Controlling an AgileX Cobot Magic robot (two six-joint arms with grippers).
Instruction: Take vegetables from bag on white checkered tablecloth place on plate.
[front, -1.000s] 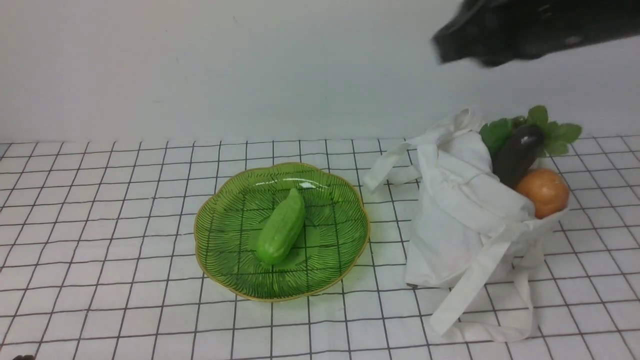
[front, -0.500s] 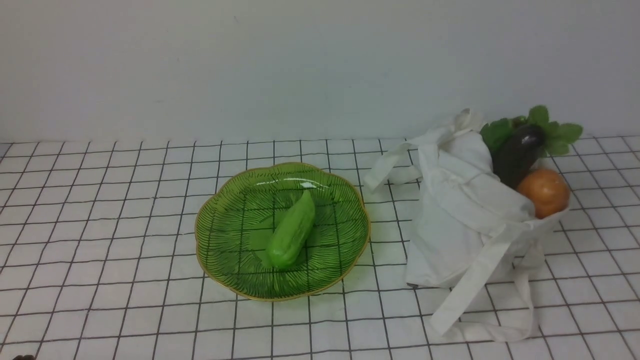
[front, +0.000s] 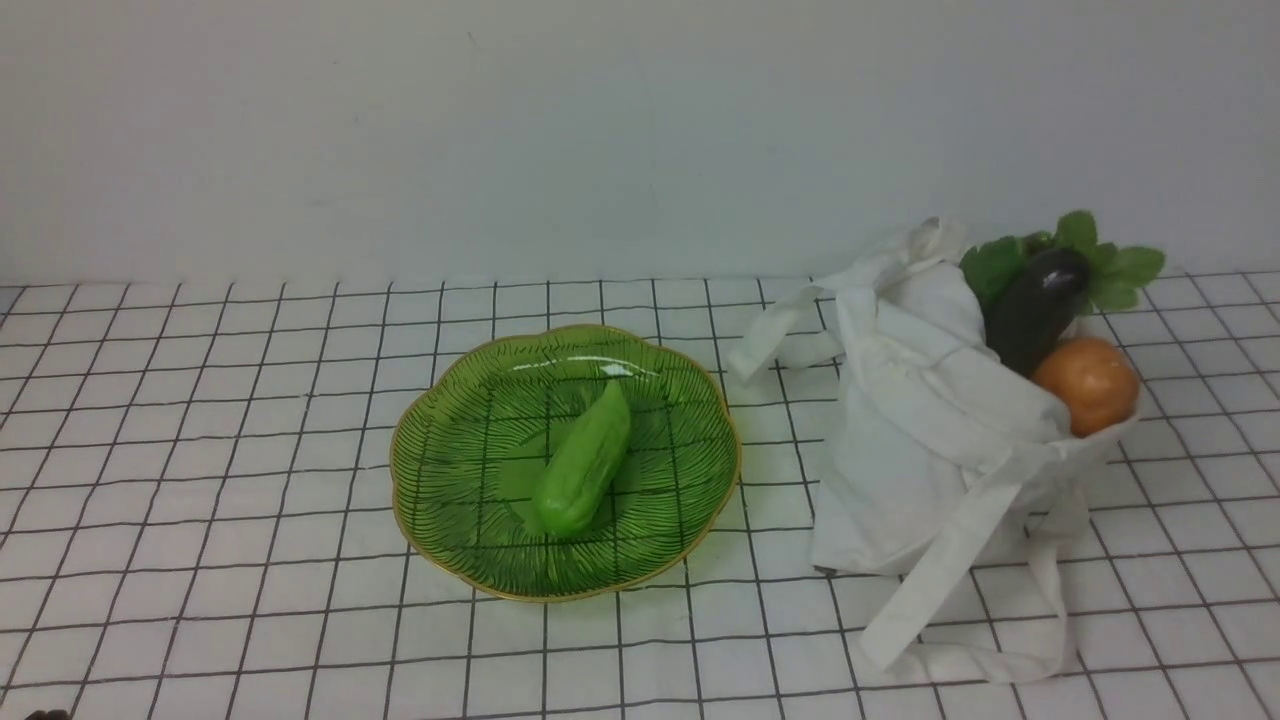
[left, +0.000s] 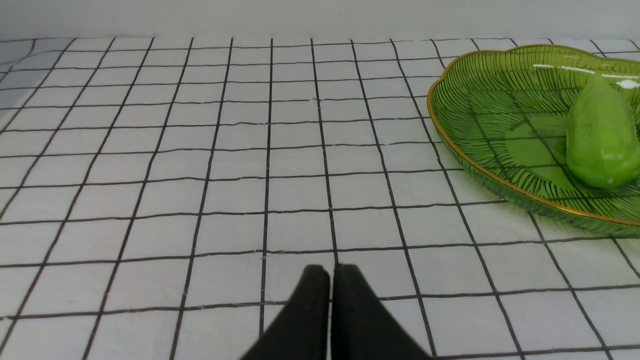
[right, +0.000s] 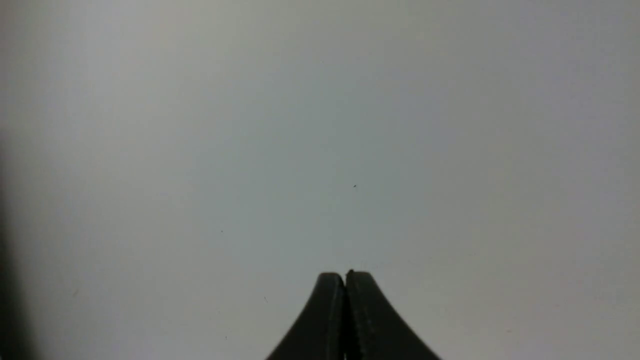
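A light-green gourd (front: 583, 460) lies in the green gold-rimmed plate (front: 450, 500) on the checkered tablecloth (front: 200, 450). The white cloth bag (front: 930, 440) stands to the plate's right, holding a dark-purple eggplant (front: 1035, 308), a round orange vegetable (front: 1088, 384) and green leafy sprigs (front: 1110, 265). Neither arm shows in the front view. My left gripper (left: 330, 272) is shut and empty over bare cloth, with the plate (left: 480, 145) and gourd (left: 600, 145) off to its side. My right gripper (right: 345, 277) is shut and empty, facing only the plain wall.
A plain pale wall (front: 500, 130) runs behind the table. The bag's long strap handles (front: 950, 600) trail onto the cloth in front of the bag, and another strap (front: 780, 330) hangs toward the plate.
The right arm, seen at the upper right a second ago, has left the front view. The gourd has shifted a little to the right in the plate and then settled.
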